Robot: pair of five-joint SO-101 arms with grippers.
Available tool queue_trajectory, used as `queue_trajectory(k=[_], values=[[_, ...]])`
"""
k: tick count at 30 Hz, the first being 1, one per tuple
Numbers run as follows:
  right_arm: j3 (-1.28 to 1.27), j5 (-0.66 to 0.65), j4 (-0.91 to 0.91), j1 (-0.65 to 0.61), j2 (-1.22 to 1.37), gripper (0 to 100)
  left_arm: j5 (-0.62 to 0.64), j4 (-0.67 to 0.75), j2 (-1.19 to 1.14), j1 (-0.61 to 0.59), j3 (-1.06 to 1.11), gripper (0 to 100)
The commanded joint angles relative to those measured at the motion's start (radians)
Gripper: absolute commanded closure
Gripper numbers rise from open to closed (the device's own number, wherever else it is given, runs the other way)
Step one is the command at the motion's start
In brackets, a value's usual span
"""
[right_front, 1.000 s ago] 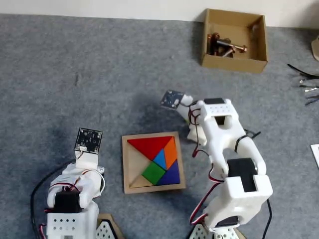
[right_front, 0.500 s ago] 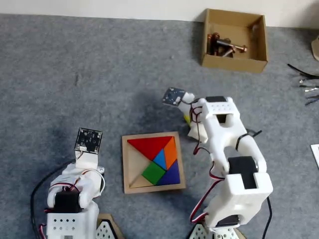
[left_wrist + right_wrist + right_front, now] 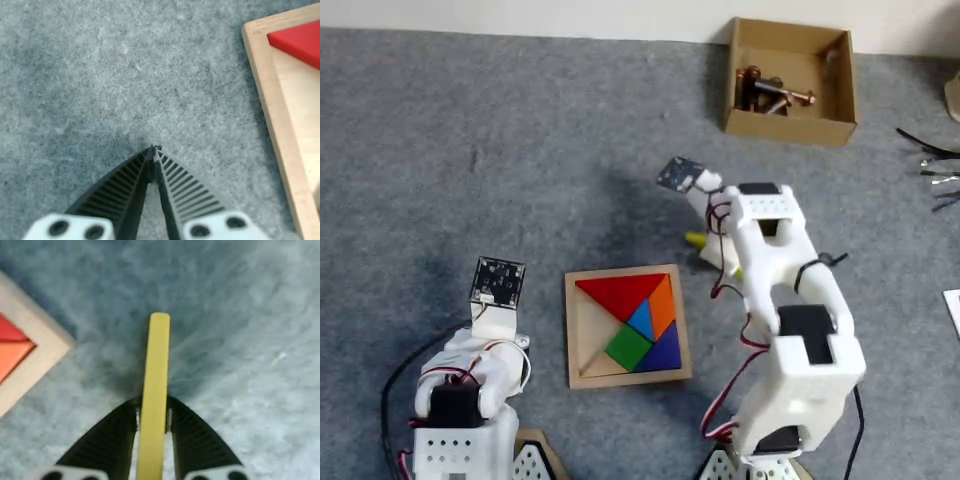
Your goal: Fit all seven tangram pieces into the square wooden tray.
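Right wrist view told most: the right gripper (image 3: 152,412) had its fingers closing on the yellow piece (image 3: 156,365), edge-on, likely because a thin slab offers only its flat faces to pinch; the piece lay on the grey carpet (image 3: 470,150), just off the corner of the square wooden tray (image 3: 572,330) at about one o'clock from the tray's middle. Inside the tray sat a red triangle (image 3: 618,292), an orange piece (image 3: 664,302), a small blue one (image 3: 641,320), a green square (image 3: 628,347) and a dark blue triangle (image 3: 666,353), packed toward three o'clock; the bare wood at nine o'clock (the likeliest home for the yellow piece) lay open. The left gripper (image 3: 153,155) rested at nine o'clock of the tray, fingers pressed together on nothing, seemingly parked clear of the work.
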State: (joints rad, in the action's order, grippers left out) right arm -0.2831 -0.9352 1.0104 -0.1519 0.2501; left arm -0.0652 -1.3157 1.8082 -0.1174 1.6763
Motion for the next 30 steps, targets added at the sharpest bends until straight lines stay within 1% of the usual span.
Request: queue_trajectory(k=[1, 7, 11, 16, 19, 25, 30], values=[[0.102, 0.011, 0.081, 0.015, -0.018, 97.7, 0.009, -0.003, 0.005, -0.016, 0.019, 99], [0.205, 0.021, 0.180, 0.030, -0.018, 99.5, 0.009, -0.003, 0.005, -0.016, 0.019, 99], [0.266, 0.117, 0.248, 0.025, -0.018, 99.5, 0.009, -0.003, 0.005, -0.016, 0.019, 99], [0.371, 0.189, 0.341, 0.016, -0.019, 99.5, 0.009, -0.003, 0.005, -0.016, 0.019, 99], [0.447, 0.216, 0.432, -0.004, -0.021, 99.5, 0.009, -0.003, 0.005, -0.016, 0.019, 99], [0.641, 0.218, 0.642, -0.027, -0.022, 99.5, 0.009, -0.003, 0.005, -0.015, 0.019, 99], [0.771, 0.305, 0.716, -0.027, -0.022, 99.5, 0.014, -0.003, 0.001, -0.015, 0.019, 99]])
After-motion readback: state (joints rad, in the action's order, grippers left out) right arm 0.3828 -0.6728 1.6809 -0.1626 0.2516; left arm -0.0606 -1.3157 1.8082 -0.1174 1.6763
